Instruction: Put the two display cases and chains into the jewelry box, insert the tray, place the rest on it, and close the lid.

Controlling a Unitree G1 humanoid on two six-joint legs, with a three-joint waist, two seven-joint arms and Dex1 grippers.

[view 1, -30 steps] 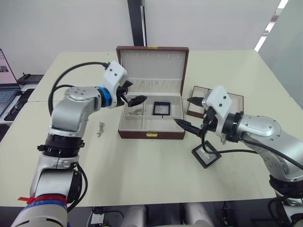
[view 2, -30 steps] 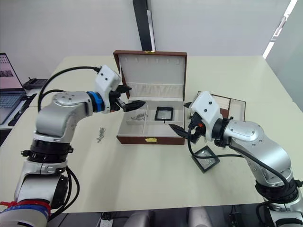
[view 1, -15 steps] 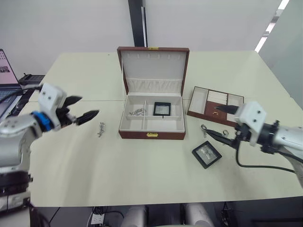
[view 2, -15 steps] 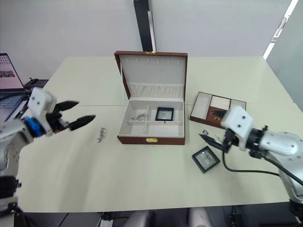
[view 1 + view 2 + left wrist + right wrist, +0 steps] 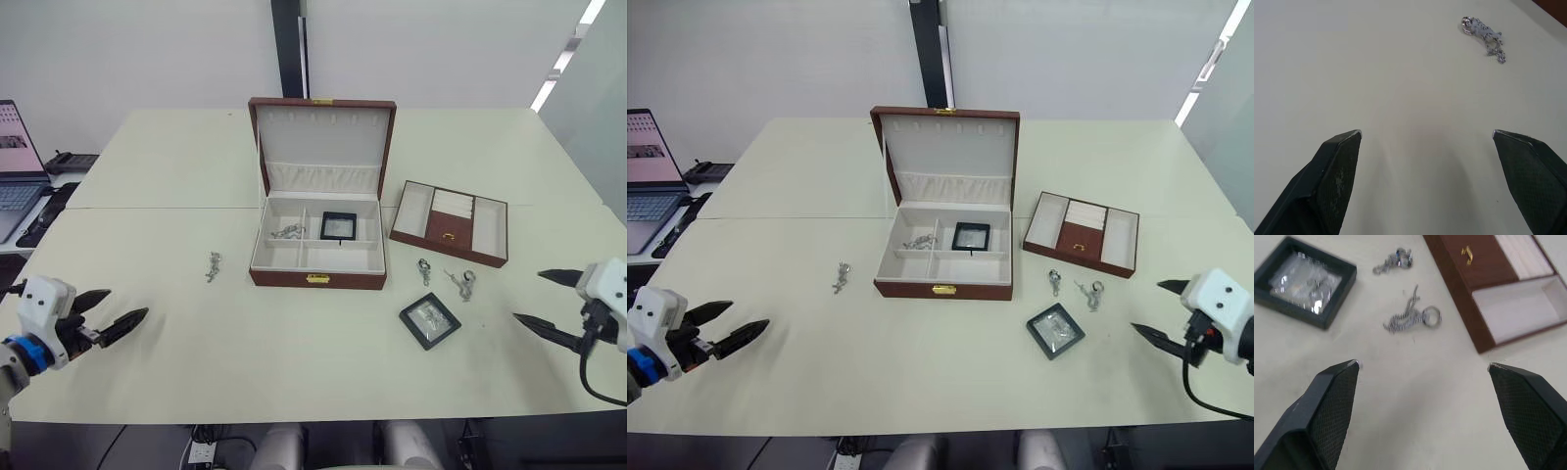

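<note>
The brown jewelry box (image 5: 315, 278) stands open at the table's middle, lid upright. One black display case (image 5: 338, 225) and a silver chain (image 5: 286, 232) lie in its back compartments. A second display case (image 5: 429, 320) rests on the table to the box's front right, with two small chains (image 5: 424, 269) (image 5: 462, 283) beside it. Another chain (image 5: 213, 265) lies left of the box. The brown tray (image 5: 489, 254) sits right of the box. My left gripper (image 5: 127, 303) is open and empty at the near left. Open and empty too, my right gripper (image 5: 527, 296) hovers at the near right.
A laptop (image 5: 15, 157) and a black device (image 5: 67, 162) sit on a side table to the far left. A black pillar (image 5: 285, 49) rises behind the box. The loose display case and chains lie between the grippers and the box.
Both arms have drawn back from the box to the table's near corners, the left from over the box, the right from over its right side. Both stay open and empty.
</note>
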